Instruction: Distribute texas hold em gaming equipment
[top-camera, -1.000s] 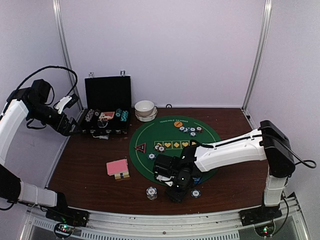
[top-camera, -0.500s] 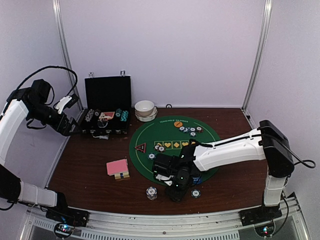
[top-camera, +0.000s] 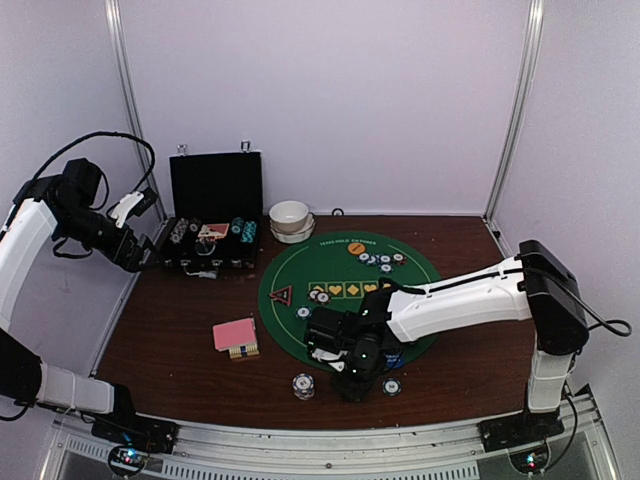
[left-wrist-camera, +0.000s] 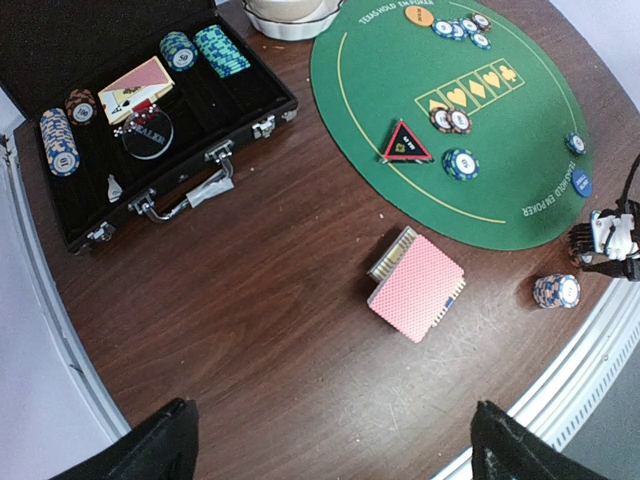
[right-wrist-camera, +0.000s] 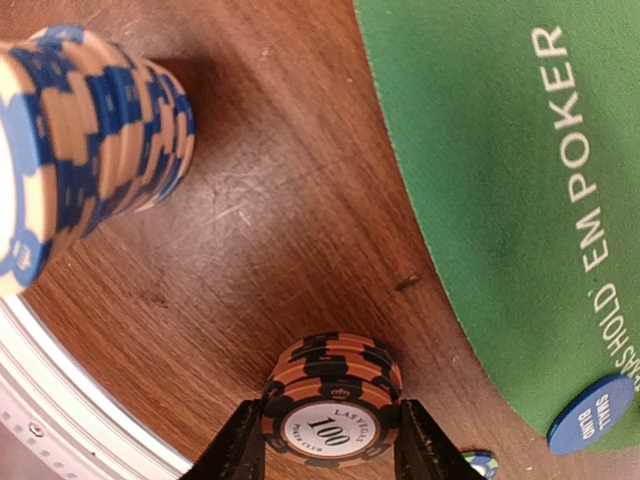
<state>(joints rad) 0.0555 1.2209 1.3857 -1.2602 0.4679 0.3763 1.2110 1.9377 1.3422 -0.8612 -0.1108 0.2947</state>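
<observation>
1. top view: the right gripper (top-camera: 350, 388) is down on the dark brown wooden table (top-camera: 170, 320), just off the near rim of the round green felt mat (top-camera: 300, 265). what it grips is hidden here. the pink-backed deck of cards (top-camera: 235, 335) lies off the mat's left rim. the red triangle token (top-camera: 281, 296) sits on the mat's left part. the open black case (top-camera: 213, 225) and stacked white bowls (top-camera: 291, 220) stand beyond the mat's far-left rim. pale lilac walls (top-camera: 320, 100) close the booth.
2. left wrist view: the left gripper (left-wrist-camera: 335, 455) is released, jaws wide with nothing between, high and well left of the mat.
3. right wrist view: the fingers (right-wrist-camera: 235, 450) clasp a short stack of orange-and-black striped chips (right-wrist-camera: 330, 400) from both sides. the stack stands on bare wood just outside the mat. a tall blue-and-cream chip stack (right-wrist-camera: 90, 130) stands farther from the mat. a blue disc token (right-wrist-camera: 590, 412) lies at the mat's rim.
4. judgement: this looks like the grasp step. grip low enough to take every chip, lift straight, and stay clear of the tall stack. the wood looks scuffed and slick, so chips may slide.
</observation>
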